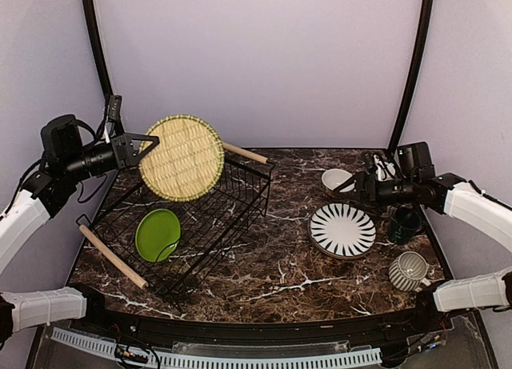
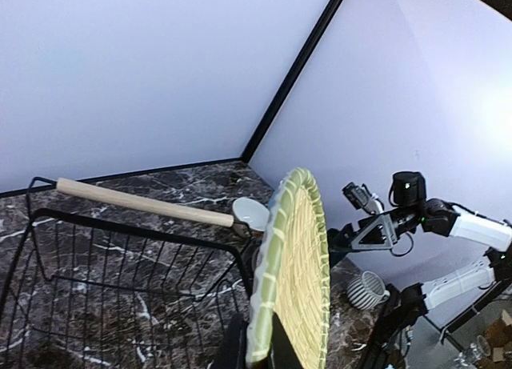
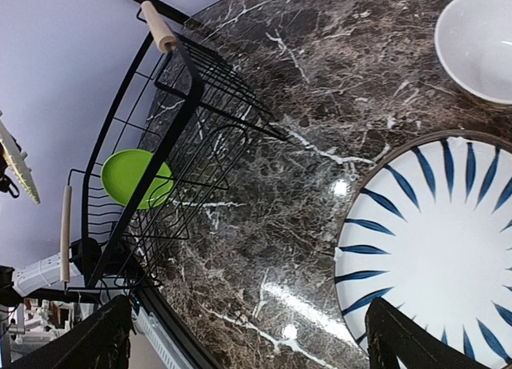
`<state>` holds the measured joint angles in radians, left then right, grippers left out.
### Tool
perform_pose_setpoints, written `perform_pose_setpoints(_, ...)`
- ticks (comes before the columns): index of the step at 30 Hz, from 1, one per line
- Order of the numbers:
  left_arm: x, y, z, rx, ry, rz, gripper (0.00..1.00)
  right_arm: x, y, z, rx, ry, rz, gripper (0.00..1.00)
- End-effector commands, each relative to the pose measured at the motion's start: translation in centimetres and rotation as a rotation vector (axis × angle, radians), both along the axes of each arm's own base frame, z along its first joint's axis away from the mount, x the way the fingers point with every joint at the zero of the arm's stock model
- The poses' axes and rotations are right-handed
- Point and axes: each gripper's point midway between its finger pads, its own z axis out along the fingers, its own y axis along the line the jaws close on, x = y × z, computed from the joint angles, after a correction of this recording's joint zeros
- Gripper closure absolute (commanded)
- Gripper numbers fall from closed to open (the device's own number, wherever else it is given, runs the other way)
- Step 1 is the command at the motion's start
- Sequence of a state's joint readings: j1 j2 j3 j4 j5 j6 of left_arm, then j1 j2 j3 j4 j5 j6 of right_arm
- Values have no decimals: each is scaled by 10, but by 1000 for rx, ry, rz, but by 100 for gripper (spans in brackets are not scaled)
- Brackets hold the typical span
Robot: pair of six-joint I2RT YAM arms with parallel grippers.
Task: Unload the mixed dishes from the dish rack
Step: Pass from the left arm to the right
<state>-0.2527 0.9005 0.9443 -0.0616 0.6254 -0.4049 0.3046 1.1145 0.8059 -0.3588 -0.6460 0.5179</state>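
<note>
My left tool [image 1: 149, 146]: clamped on the rim of the olive-yellow plate [image 1: 182, 158], above the far edge of the dish rack [image 1: 232, 202].
My right tool [image 3: 248, 337]: apart, empty, over the right side of the counter [image 1: 264, 265].
Risk: the rim pinch may slip and drop the plate onto the wires.

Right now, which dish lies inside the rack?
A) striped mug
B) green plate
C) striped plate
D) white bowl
B: the green plate lies on the wire floor of the rack; the left gripper holds the woven plate above it.
</note>
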Motion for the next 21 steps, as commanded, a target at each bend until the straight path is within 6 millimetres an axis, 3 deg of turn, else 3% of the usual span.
perform_pose_setpoints(1,-16,-24,35,-187,-71,-171,99,-1,32,33,96,-69,86,1)
perform_pose_setpoints(10,-23,-85,3,-120,-32,-271,99,-20,98,87,241,-151,267,1)
perform_pose_setpoints(15,-17,-106,-12,-115,5,-280,99,-28,121,94,259,-166,323,1)
perform_pose_setpoints(21,-19,-132,-28,-116,51,-327,99,-34,140,86,277,-143,364,4)
